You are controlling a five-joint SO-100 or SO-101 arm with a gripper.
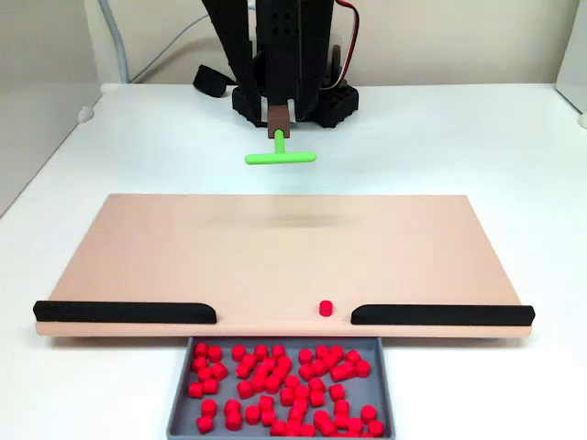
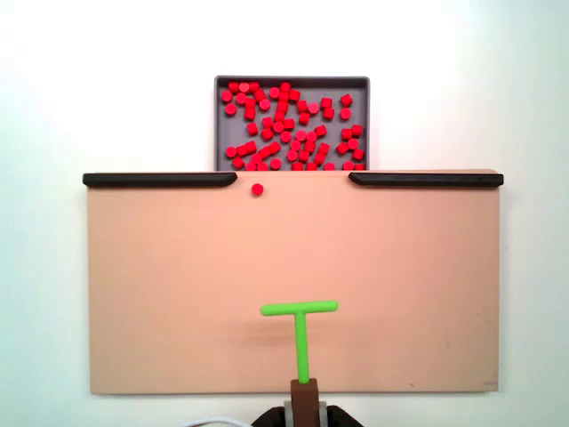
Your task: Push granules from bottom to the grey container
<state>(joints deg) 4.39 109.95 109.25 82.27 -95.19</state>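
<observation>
we judged the task nearly done: almost all the granules [image 2: 289,124] lay in the grey container [image 2: 220,124], which sat against the board's far edge in the top-down fixed view, above the gap between the two black strips [image 2: 160,179]. one stray granule [image 2: 257,189] rested on the tan board [image 2: 178,285], just inside the gap and close to the end of the left strip in that view. the gripper [image 2: 304,389] held the green t-shaped pusher [image 2: 300,310] by its stem through a brown adapter; we could not tell from either picture how the fingers themselves were set, since the adapter and arm body hid them. to finish well, we thought the pusher's crossbar should shift toward the stray granule's side, come down flat behind it, and sweep straight through the gap, keeping clear of the strip end so the piece would not jam or roll sideways. the top-down fixed view gave the true lateral offset between crossbar and granule. the front fixed view [image 1: 280,158] instead suggested the pusher hung raised near the arm's base, and it showed the container's wall and the board's raised edge.
</observation>
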